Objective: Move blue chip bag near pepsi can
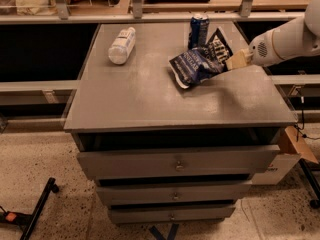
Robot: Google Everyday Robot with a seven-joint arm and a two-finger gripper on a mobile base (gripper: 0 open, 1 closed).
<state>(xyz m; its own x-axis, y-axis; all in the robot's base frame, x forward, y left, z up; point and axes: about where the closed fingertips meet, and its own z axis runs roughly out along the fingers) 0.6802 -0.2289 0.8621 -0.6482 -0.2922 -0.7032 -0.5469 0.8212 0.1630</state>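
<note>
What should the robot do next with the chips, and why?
Probably lower the blue chip bag onto the table and let go. The gripper, at the bag's right edge, holds it just in front of the pepsi can, so it looks near enough; going further might knock the can.

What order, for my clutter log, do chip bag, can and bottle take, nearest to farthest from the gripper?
1. Crumpled navy foil chip bag, held at the gripper, right side.
2. Upright dark blue Pepsi can, behind the bag.
3. Clear plastic bottle, lying far left.
</note>
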